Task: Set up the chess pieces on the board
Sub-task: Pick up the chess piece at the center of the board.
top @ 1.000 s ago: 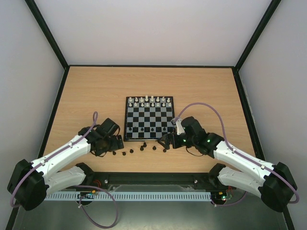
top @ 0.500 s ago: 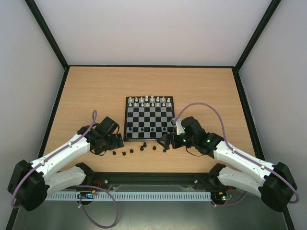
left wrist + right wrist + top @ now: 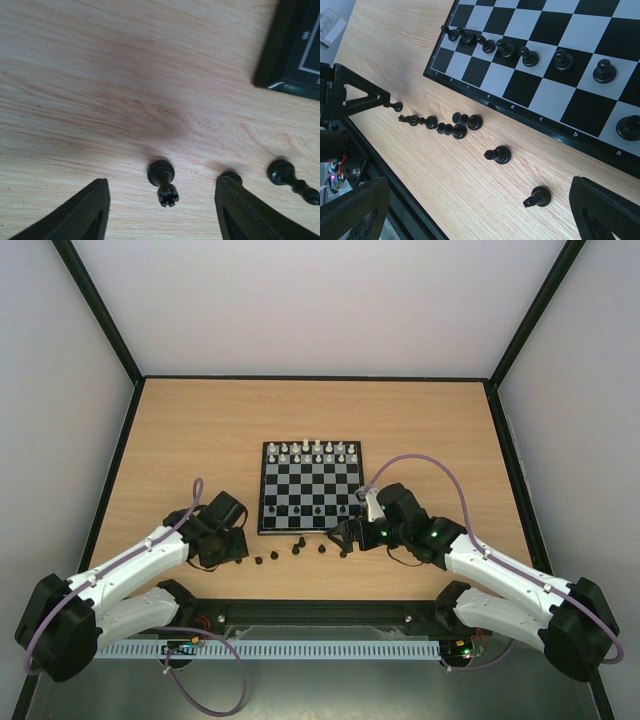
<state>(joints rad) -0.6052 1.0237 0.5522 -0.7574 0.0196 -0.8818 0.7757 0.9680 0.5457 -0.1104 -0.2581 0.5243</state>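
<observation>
Now, near to far:
Left jaws: partly open, holding nothing. One black piece (image 3: 162,175) stands in the gap, clear of both fingers (image 3: 90,210).
Next to it: a second piece (image 3: 230,176) sits right at the tip of the other finger; can't tell if they touch. A third piece (image 3: 287,175) is just past that.
Right jaws: wide open and empty, low over the surface (image 3: 180,440) at the board's near right corner.
Under right jaws: two loose pieces (image 3: 498,155) on the bare wood, between the fingers and the board edge.
Loose row: black pieces (image 3: 297,550) strung along the surface just off the board's near edge, between the two arms. The left end of the row is at the left jaws, the right end at the right jaws.
Board (image 3: 264,490): mid-surface, square to it, touched by neither arm.
Board, near side: black pawns (image 3: 530,56) in a line on the second row in. One bigger piece (image 3: 627,127) sits on the edge row at the file marked a.
Board, far side: white pieces (image 3: 312,451) lined up along the far edge.
</observation>
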